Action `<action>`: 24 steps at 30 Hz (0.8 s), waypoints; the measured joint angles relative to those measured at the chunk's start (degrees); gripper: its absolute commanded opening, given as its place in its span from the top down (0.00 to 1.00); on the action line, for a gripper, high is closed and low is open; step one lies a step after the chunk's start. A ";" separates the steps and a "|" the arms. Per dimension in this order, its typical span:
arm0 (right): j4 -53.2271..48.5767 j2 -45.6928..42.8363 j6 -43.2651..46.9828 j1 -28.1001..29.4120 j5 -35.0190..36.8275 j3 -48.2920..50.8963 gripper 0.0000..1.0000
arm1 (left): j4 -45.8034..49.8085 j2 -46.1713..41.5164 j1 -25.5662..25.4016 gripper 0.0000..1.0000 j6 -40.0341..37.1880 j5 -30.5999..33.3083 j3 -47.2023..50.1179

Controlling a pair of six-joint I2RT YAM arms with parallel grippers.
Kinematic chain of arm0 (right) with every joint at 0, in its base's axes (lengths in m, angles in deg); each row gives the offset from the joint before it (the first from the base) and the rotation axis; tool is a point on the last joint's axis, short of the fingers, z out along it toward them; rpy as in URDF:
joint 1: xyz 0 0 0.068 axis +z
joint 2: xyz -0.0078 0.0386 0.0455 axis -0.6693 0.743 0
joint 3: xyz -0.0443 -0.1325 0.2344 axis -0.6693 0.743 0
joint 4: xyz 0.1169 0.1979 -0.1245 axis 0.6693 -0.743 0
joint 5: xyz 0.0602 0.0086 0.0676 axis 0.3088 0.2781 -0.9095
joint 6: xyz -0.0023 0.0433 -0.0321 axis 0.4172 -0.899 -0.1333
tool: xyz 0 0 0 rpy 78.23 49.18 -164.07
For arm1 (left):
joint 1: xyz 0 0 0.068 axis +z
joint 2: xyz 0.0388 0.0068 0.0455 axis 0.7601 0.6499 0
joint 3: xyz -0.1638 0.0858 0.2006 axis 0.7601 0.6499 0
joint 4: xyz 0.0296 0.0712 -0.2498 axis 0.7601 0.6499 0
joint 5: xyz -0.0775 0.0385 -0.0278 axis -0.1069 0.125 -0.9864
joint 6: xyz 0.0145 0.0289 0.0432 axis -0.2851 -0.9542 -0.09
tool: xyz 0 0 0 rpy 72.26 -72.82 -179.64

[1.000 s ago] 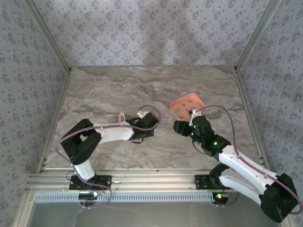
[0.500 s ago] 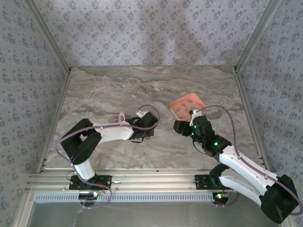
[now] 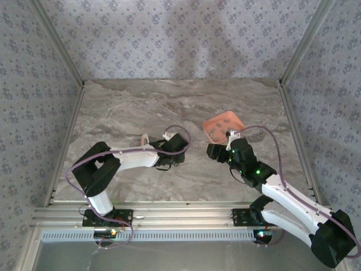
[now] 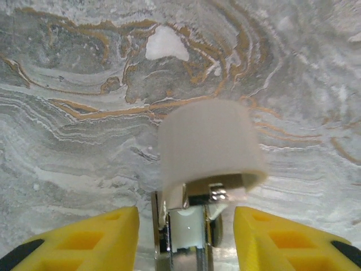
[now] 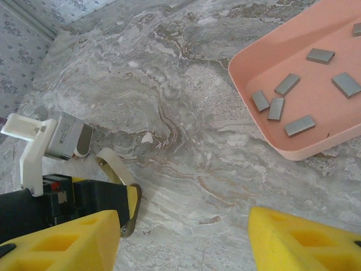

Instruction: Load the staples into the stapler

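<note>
The stapler lies open on the marble, white head forward, its metal channel running back between my left gripper's yellow fingers. My left gripper is open, with a gap on each side of the stapler. From the right wrist, the stapler lies at the left, with the left gripper's black and yellow finger beside it. The staples, several small grey strips, lie in the salmon-pink tray. My right gripper is open over bare marble, nothing between its fingers. From above, the left gripper and right gripper face each other.
The pink tray sits just beyond the right gripper, right of centre. Patterned walls with metal rails close off the table on three sides. Bare marble stretches behind both grippers.
My left gripper's jaws have spread apart off the stapler. Both arms have stayed almost where they were.
</note>
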 measured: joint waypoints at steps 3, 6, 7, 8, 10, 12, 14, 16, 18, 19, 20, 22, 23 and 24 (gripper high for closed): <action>0.09 0.22 0.00 0.00 -0.68 0.00 0.38 | 0.26 -2.99 0.33 0.48 -0.13 0.00 0.00; 0.90 1.77 0.02 0.00 -1.64 0.00 0.37 | 0.46 -6.78 1.40 0.44 -0.13 -0.20 0.04; 1.27 2.64 0.02 0.00 -2.19 -0.02 0.37 | 0.52 -8.13 1.99 0.44 -0.24 -0.20 0.20; 1.55 3.52 0.00 0.00 -2.82 -0.09 0.37 | 0.61 -9.46 2.71 0.43 -0.37 -0.24 0.39; 1.99 5.97 0.00 0.00 -4.46 -0.61 0.38 | 1.09 -12.02 4.57 0.39 -0.81 -0.39 0.90; 2.56 8.28 0.02 0.02 -5.84 -1.44 0.38 | 1.79 -14.21 6.73 0.35 -1.60 -0.68 1.46; 3.08 10.25 0.02 0.17 -6.86 -2.36 0.38 | 3.06 -16.00 9.29 0.32 -2.45 -1.42 1.81; 3.85 11.96 0.02 0.44 -7.65 -3.26 0.38 | 4.48 -17.70 12.46 0.31 -3.58 -2.38 2.23; 4.28 13.03 0.04 0.76 -8.13 -3.96 0.38 | 5.99 -18.99 15.74 0.30 -4.79 -3.48 2.49; 4.33 13.46 0.07 0.94 -8.31 -4.37 0.38 | 6.69 -19.58 17.53 0.29 -5.46 -4.17 2.71; 4.39 13.79 0.07 1.07 -8.35 -4.70 0.38 | 7.28 -20.11 19.17 0.28 -5.92 -4.85 2.93; 4.61 14.45 0.15 1.42 -8.52 -5.38 0.38 | 8.72 -21.16 23.10 0.26 -7.43 -6.75 3.50; 4.81 14.69 0.22 1.60 -8.57 -5.57 0.38 | 9.22 -21.31 24.59 0.27 -8.02 -7.34 3.61; 4.98 14.95 0.24 1.68 -8.70 -5.73 0.38 | 9.94 -21.38 26.18 0.26 -8.74 -7.98 3.63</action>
